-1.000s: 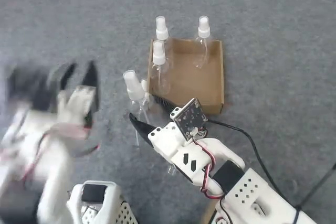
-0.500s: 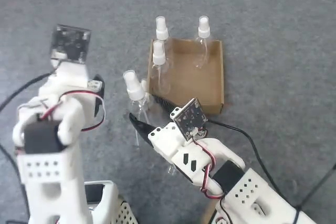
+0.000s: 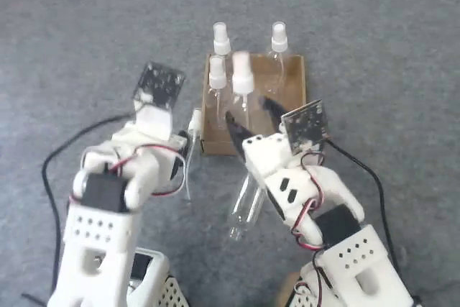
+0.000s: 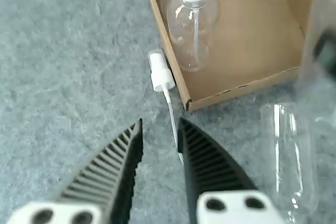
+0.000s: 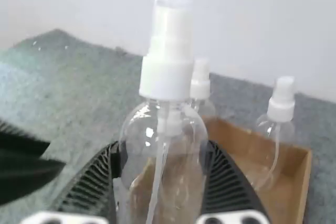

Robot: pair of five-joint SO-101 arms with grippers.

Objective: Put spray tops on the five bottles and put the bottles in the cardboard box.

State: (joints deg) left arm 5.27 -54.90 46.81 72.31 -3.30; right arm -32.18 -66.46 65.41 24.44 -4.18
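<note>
Since a second ago: your right gripper (image 3: pixel 249 111) is no longer beside the cardboard box (image 3: pixel 286 121). It now sits up over the box's near edge, and the capped bottle (image 5: pixel 160 129) has come along with it. Your left arm, then a blur at far left, now leans in by the box's near left corner. The other bottles and the loose spray top (image 4: pixel 159 72) lie as before.

Right gripper: clenched on the capped bottle's round belly, a ribbed black pad on each side. The bottle is upright, clear plastic, with a white pump top and a thin tube running down inside.

Left gripper (image 4: pixel 159 124): fingers parted by a narrow gap, grasping nothing, with toothed black inner faces. It points at the loose spray top, which lies flat on the carpet just beside the box wall. Its thin tube runs toward the fingertips.

Bare bottle (image 3: pixel 244 203): clear, no top, on its side on the carpet between your two arms.

At the box:
- The left-side bottle (image 4: pixel 193 24) stands upright inside, capped.
- The far-right bottle (image 3: pixel 278 41) stands upright inside, capped.
- The far-left bottle (image 3: pixel 221 37) is at the far edge; you cannot tell whether it is inside or behind.

Box: shallow, open, brown corrugated card. Carpet: grey, felted nap.
</note>
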